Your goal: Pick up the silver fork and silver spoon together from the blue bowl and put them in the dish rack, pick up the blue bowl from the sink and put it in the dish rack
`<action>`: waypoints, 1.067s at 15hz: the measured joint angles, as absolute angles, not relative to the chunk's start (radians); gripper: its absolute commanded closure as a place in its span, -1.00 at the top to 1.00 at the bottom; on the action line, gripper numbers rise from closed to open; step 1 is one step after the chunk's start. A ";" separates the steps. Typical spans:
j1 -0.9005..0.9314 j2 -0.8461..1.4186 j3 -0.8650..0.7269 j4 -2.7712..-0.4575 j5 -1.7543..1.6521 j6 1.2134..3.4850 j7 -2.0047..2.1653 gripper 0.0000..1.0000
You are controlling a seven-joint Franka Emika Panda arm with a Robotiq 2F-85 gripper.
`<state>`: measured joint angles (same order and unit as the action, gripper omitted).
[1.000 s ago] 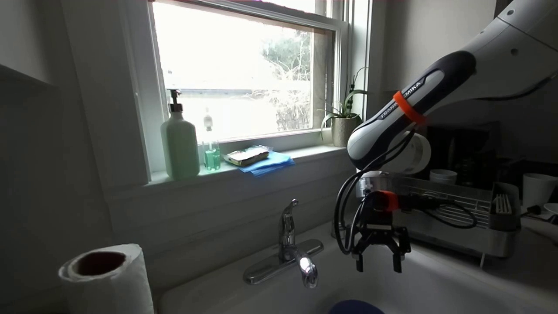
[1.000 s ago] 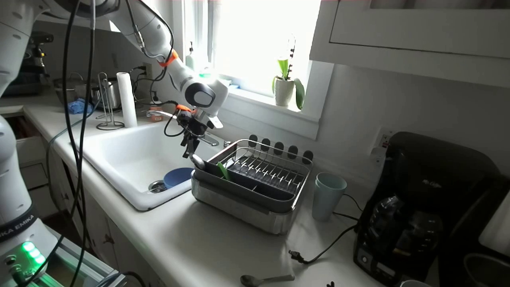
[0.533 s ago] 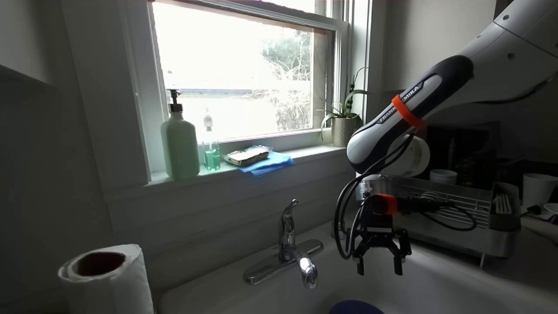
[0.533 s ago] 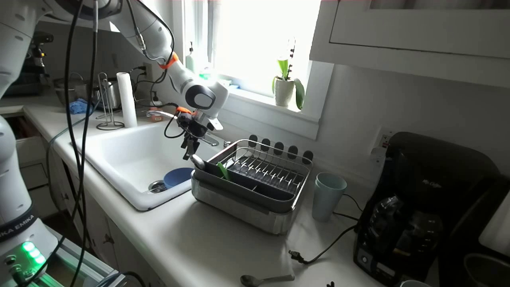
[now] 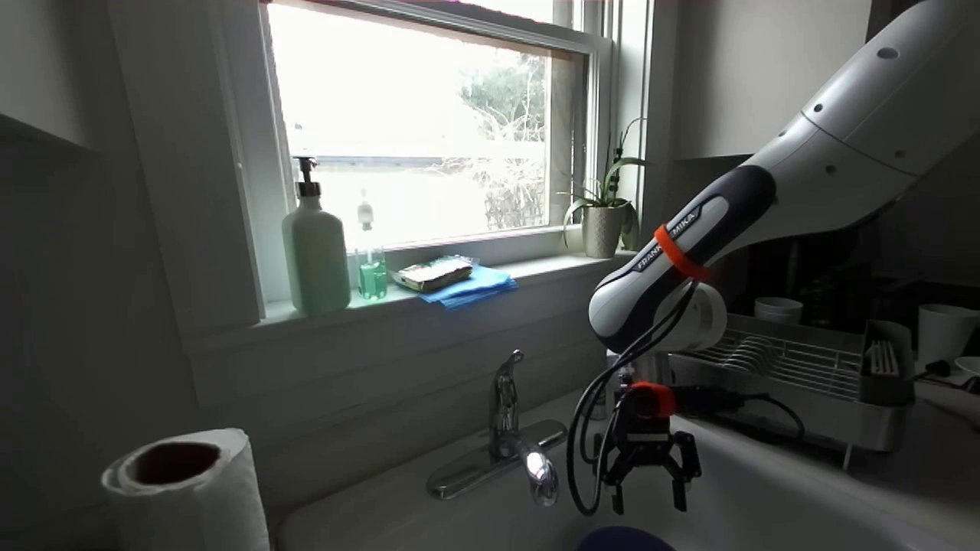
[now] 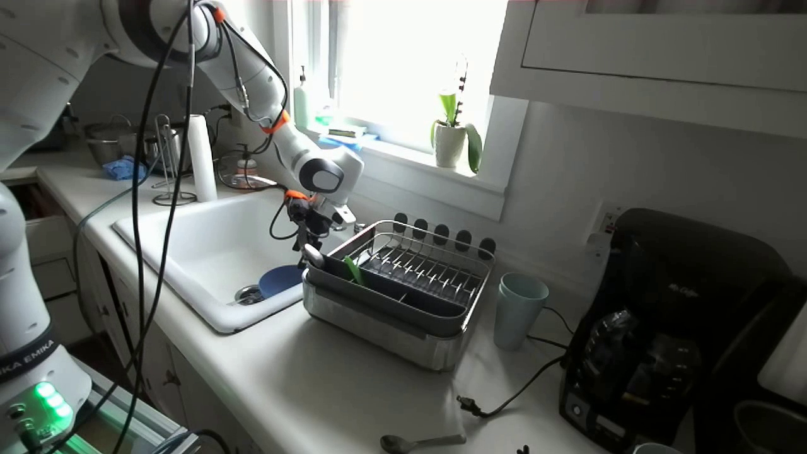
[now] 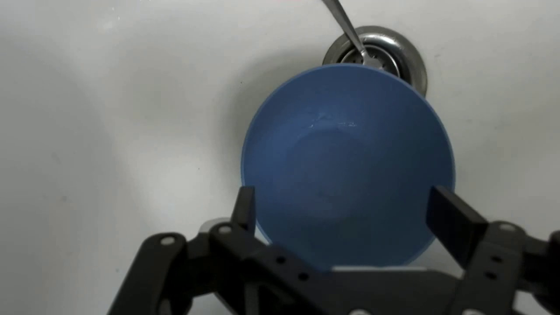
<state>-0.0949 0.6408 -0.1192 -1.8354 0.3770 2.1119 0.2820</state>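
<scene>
The blue bowl (image 7: 345,148) sits in the white sink (image 6: 208,246), with no cutlery visible inside it. It also shows in both exterior views (image 5: 624,539) (image 6: 280,282). My gripper (image 7: 341,192) is open and empty above the bowl, its fingertips spread over opposite sides of the rim. In an exterior view the gripper (image 5: 649,506) hangs inside the sink area. A silver utensil (image 7: 343,22) lies by the drain, its head partly hidden by the bowl. The dish rack (image 6: 378,321) stands beside the sink; a rounded silver utensil end (image 6: 313,255) rises from its cutlery holder.
A green utensil (image 6: 353,271) also stands in the holder. The chrome faucet (image 5: 505,413) is at the sink's back edge. Cups (image 6: 520,309), a coffee maker (image 6: 693,302) and a spoon (image 6: 422,443) are on the counter. A paper towel roll (image 5: 191,490) stands across the sink.
The gripper has lowered toward the bowl and shifted slightly away from the dish rack in an exterior view. It has stayed open. The bowl has not moved.
</scene>
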 measured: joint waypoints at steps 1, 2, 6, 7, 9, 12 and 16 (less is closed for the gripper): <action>-0.094 0.655 -0.116 -1.825 0.366 2.121 0.271 1.00; -0.091 0.666 -0.114 -1.817 0.351 2.130 0.261 1.00; -0.083 0.707 -0.104 -1.787 0.286 2.156 0.223 1.00; -0.082 0.714 -0.102 -1.786 0.284 2.158 0.223 1.00; -0.083 0.715 -0.102 -1.786 0.284 2.158 0.223 1.00; -0.086 0.716 -0.102 -1.786 0.284 2.157 0.223 1.00; -0.083 0.742 -0.102 -1.775 0.272 2.175 0.222 1.00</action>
<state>-0.0832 0.7416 -0.1022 -1.7750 0.2722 2.1747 0.2224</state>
